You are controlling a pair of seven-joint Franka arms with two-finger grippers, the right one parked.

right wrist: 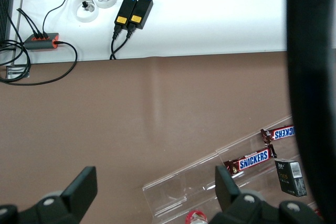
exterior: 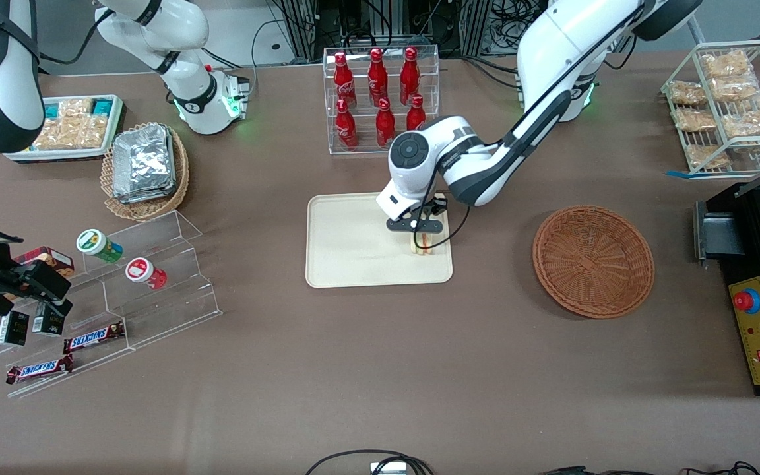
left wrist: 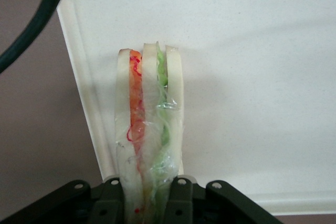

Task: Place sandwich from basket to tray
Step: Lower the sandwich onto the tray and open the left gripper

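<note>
On the tray (exterior: 353, 244), near its edge toward the working arm's end of the table, the sandwich (exterior: 424, 245) stands on edge, pinched between the fingers of the gripper (exterior: 423, 236), which sits directly above it. The wrist view shows the two black fingers (left wrist: 181, 203) pressed against the outer bread slices, with the sandwich (left wrist: 149, 129) close to the tray's raised rim (left wrist: 86, 114). The step in hand looks like the release. Doing it well probably means checking that the wedge's lower edge rests on the tray, then spreading the fingers gently and lifting straight up, so the clear wrap does not drag and tip the wedge toward the rim. The basket (exterior: 593, 260), farther toward the working arm's end, lies empty. Whether the sandwich's lower edge actually touches the tray cannot be told, and the fingertips are cut off in the wrist view.
</note>
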